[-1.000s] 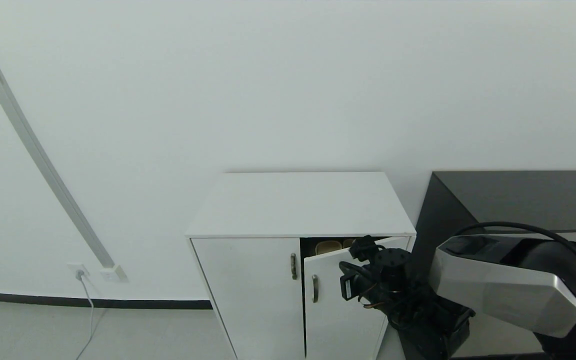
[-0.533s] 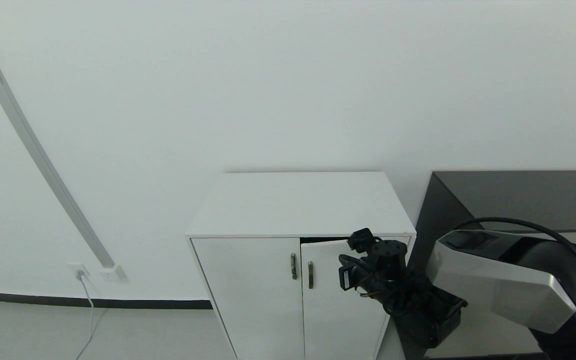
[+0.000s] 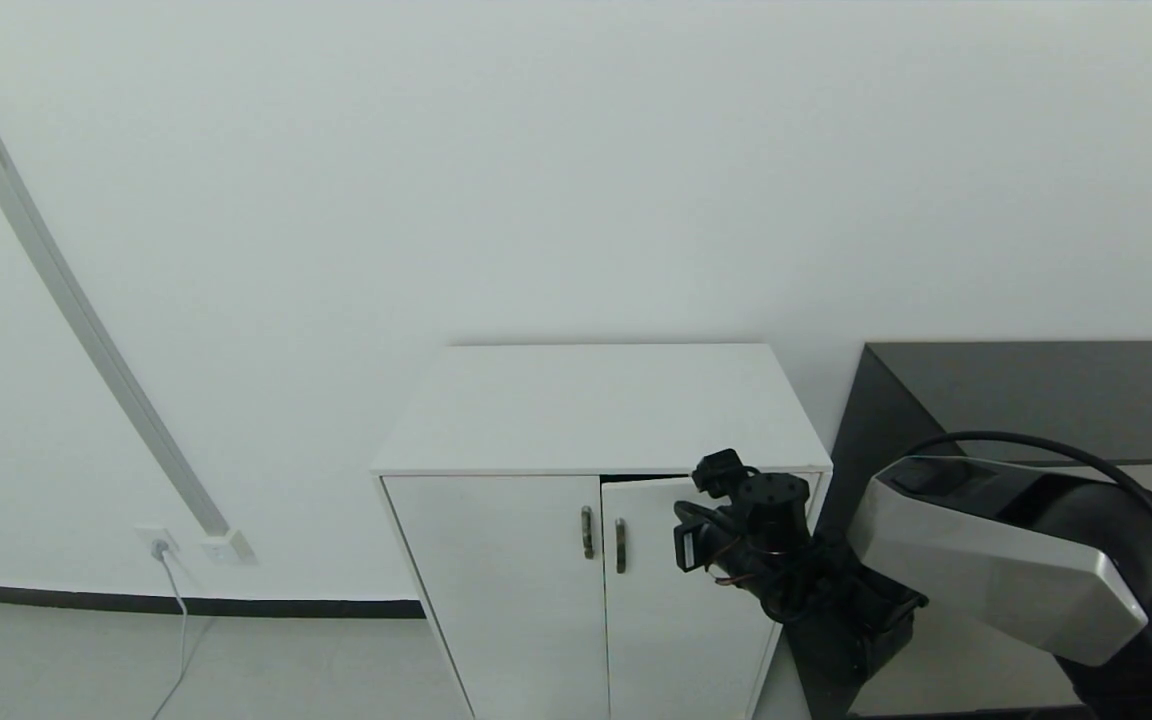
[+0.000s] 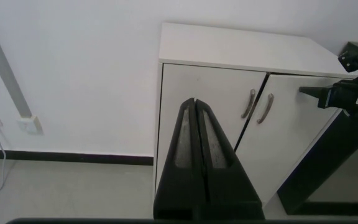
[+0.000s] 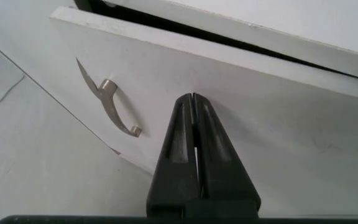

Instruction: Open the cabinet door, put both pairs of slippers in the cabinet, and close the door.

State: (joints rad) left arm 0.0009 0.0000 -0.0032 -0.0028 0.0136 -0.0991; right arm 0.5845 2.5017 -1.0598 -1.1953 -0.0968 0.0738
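The right door [image 3: 661, 630] of the cabinet [image 3: 596, 410] stands almost shut, with a thin dark gap along its top. The right gripper [image 5: 193, 97], fingers pressed together, rests its tips against the door near the handle [image 5: 112, 107]. The left gripper [image 4: 194, 101], likewise closed, hangs well apart.

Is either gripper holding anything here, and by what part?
Nothing is held. The left gripper is shut and empty; the right gripper, also shut, points at the white cabinet door, beside its metal handle.

The white cabinet [image 3: 596, 410] stands by the wall. Its right door [image 3: 666, 630] is almost shut, with a thin dark gap on top. The right gripper [image 3: 701, 540] is just in front of that door.
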